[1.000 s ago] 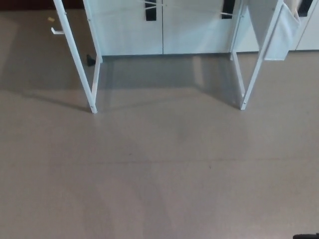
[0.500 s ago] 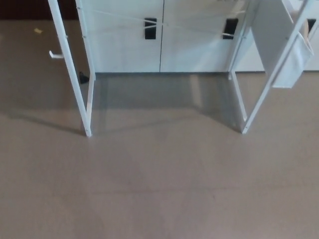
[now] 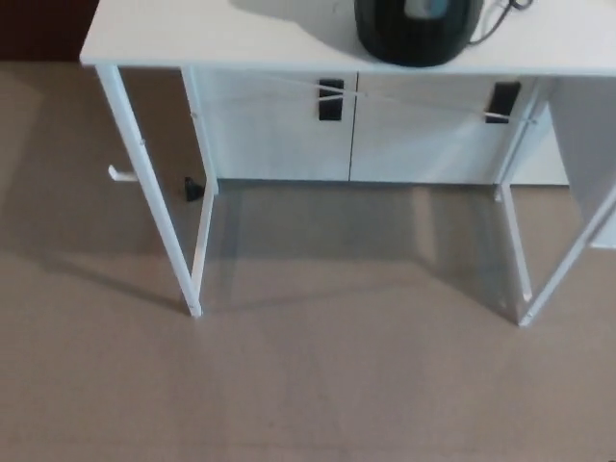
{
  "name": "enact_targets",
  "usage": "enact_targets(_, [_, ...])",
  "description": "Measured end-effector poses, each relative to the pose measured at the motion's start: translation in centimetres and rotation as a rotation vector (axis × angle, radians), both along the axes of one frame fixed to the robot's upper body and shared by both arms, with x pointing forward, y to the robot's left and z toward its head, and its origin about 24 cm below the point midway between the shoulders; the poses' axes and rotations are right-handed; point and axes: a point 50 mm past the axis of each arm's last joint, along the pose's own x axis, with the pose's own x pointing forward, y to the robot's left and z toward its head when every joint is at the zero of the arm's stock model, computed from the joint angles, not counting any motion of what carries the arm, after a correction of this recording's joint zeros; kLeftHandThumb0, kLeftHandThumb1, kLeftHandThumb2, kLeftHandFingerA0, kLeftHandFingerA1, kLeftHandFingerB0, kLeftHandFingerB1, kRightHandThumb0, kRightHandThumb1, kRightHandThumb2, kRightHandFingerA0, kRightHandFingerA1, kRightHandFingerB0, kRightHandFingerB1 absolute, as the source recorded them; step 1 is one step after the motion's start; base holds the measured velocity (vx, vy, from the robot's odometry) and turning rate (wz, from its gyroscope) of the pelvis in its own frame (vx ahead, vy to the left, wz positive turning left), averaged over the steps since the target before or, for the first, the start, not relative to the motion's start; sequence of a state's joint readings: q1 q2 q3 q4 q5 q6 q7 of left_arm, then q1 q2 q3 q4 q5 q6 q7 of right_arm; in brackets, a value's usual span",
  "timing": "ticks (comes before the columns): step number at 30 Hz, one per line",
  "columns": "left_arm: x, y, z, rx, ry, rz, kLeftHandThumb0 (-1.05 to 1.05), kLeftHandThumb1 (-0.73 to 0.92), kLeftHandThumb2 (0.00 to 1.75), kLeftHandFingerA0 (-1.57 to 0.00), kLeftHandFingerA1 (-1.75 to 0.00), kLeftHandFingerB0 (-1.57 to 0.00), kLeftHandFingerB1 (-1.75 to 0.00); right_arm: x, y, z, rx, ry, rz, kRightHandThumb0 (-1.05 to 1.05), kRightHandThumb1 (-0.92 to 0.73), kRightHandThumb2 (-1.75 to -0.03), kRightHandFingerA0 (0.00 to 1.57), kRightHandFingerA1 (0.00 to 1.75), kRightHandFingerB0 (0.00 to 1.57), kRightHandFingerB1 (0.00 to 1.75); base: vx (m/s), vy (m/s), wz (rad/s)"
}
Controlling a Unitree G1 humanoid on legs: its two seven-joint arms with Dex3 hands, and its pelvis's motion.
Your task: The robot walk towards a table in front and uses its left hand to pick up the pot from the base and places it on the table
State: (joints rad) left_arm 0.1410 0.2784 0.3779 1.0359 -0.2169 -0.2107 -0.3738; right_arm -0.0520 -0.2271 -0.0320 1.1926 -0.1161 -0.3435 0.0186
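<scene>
A white table (image 3: 221,38) stands ahead, its top filling the upper edge of the head view. On it sits a round black base (image 3: 416,34), cut off by the top edge of the picture, with a light patch near its top and a cord (image 3: 502,17) running off to the right. I cannot make out the pot as separate from the base. Neither of my hands shows.
The table rests on thin white legs, one at the left (image 3: 154,192) and one at the right (image 3: 515,250). Behind it is a white cabinet (image 3: 289,130) with black handles (image 3: 330,99). Brown floor (image 3: 308,385) lies between me and the table.
The whole picture has shifted downward as the camera moved: the table top and the black base have come into view at the top, and the table legs sit lower in the picture.
</scene>
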Motion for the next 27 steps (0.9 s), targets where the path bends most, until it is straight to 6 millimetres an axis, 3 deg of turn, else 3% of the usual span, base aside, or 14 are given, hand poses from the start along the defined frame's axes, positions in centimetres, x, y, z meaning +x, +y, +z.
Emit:
enact_targets(1, [0.0,0.0,0.0,0.000,0.001,0.000,-0.02,0.45,0.88,-0.25,-0.52,-0.22,-0.49,0.0,0.0,0.0,0.000,-0.001,0.001,-0.35,-0.47,-0.68,0.61,0.52,0.50,0.49,0.39,-0.084,-0.25])
enact_targets(2, [0.0,0.0,0.0,0.000,0.001,-0.001,-0.01,0.46,0.88,-0.26,-0.52,-0.22,-0.49,0.0,0.0,0.0,-0.001,0.001,0.003,-0.25,-0.54,-0.56,0.64,0.44,0.54,0.41,0.39,-0.068,-0.28])
enact_targets(3, [0.0,0.0,0.0,0.000,0.002,-0.001,-0.01,0.46,0.88,-0.25,-0.52,-0.22,-0.49,-0.1,0.0,-0.1,-0.001,0.006,0.006,-0.34,-0.46,-0.67,0.60,0.51,0.51,0.48,0.40,-0.060,-0.35])
enact_targets(6, [0.4,-0.2,-0.1,-0.005,-0.004,-0.009,-0.03,0.45,0.88,-0.25,-0.51,-0.21,-0.49,0.0,0.1,-0.1,-0.002,0.006,0.006,-0.35,-0.47,-0.68,0.61,0.51,0.51,0.48,0.52,0.263,-0.39])
enact_targets(7, [0.7,-0.1,0.1,0.000,-0.010,-0.011,-0.02,0.45,0.87,-0.26,-0.52,-0.22,-0.49,0.1,0.3,-0.1,0.002,0.003,0.010,-0.25,-0.54,-0.56,0.64,0.42,0.55,0.41,0.51,0.333,-0.19])
enact_targets(8, [1.0,0.1,0.3,0.010,-0.021,-0.015,-0.02,0.45,0.87,-0.26,-0.52,-0.22,-0.49,0.2,0.5,-0.1,0.005,0.003,0.013,-0.25,-0.54,-0.56,0.64,0.42,0.55,0.41,0.40,0.228,-0.17])
enact_targets(9, [1.2,0.3,0.5,0.017,-0.027,-0.018,-0.02,0.64,0.59,-0.40,-0.36,-0.35,-0.33,0.3,0.5,-0.1,0.005,0.001,0.014,-0.24,-0.54,-0.56,0.66,0.44,0.56,0.41,0.26,0.176,-0.06])
enact_targets(27, [1.1,0.3,0.4,0.024,-0.016,-0.013,-0.04,0.64,0.58,-0.41,-0.36,-0.36,-0.33,0.6,0.6,0.0,-0.002,-0.011,0.010,-0.24,-0.55,-0.56,0.65,0.43,0.56,0.41,0.14,0.024,0.05])
